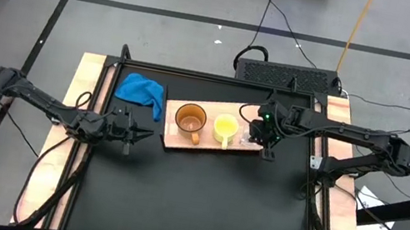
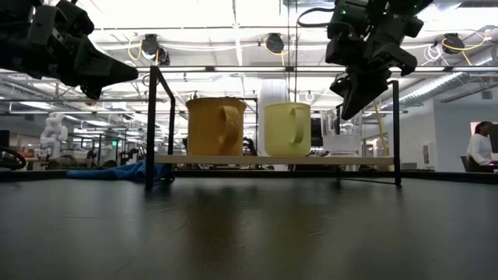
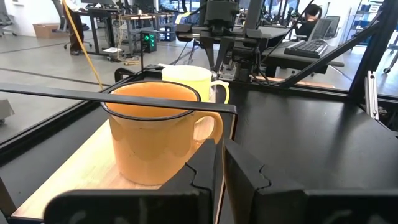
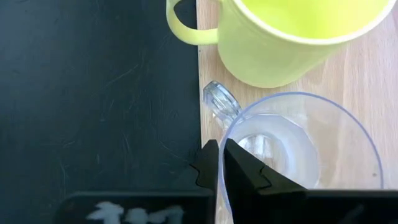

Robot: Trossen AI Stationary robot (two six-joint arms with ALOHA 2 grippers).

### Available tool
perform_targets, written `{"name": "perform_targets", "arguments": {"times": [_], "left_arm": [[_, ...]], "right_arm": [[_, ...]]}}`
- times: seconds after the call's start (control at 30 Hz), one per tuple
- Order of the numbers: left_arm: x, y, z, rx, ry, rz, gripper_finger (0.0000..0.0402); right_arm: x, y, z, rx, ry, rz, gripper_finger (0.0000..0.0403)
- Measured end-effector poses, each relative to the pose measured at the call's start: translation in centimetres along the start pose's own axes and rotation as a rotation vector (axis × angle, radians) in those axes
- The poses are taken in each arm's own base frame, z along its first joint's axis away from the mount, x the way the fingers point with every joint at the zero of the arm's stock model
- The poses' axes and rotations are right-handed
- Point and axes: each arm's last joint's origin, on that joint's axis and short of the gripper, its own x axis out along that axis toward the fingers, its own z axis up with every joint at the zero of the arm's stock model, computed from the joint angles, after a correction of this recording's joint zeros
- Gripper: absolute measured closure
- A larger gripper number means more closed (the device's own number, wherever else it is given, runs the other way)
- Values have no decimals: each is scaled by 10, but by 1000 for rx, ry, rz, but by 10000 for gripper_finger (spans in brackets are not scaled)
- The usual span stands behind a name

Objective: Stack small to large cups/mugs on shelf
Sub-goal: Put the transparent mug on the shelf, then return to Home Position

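While three cups [image 1: 190, 119] line the shelf [image 1: 175, 139], right gripper [image 1: 268, 150] grips the clear cup (fingers closed on its rim).

Bright ceiling lights [image 2: 233, 15] glare overhead; the black tabletop [image 2: 249, 233] lies dim, blurred

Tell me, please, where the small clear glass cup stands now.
In the high view the clear glass cup stands on the right end of the wooden shelf, beside the yellow mug, directly under the right gripper.
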Motion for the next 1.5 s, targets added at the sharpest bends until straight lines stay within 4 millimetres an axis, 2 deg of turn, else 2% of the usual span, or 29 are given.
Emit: {"name": "perform_targets", "arguments": {"times": [0.33, 0.57, 0.77, 0.93, 1.1, 1.23, 1.37, 1.5], "left_arm": [[0, 0, 0, -4, 0, 0, 369], [0, 0, 0, -4, 1, -10, 369], [0, 0, 0, -5, 1, -10, 369], [0, 0, 0, -2, 1, -10, 369], [0, -1, 2, 19, -19, -12, 369], [0, -1, 4, 45, -34, -13, 384], [0, 0, 4, 55, -37, -6, 397], [0, 0, 4, 59, -40, 23, 399]], "right_arm": [[1, 0, -1, 16, 8, 0, 332], [1, 0, 0, 24, -2, -4, 312], [-9, 2, 1, 6, -43, -20, 299], [-29, 7, 1, -14, -117, -49, 291], [-62, 18, -3, -45, -249, -97, 297], [-91, 30, -10, -78, -366, -136, 329], [-115, 42, -20, -84, -461, -158, 390], [-132, 51, -32, -21, -525, -155, 398]]}}
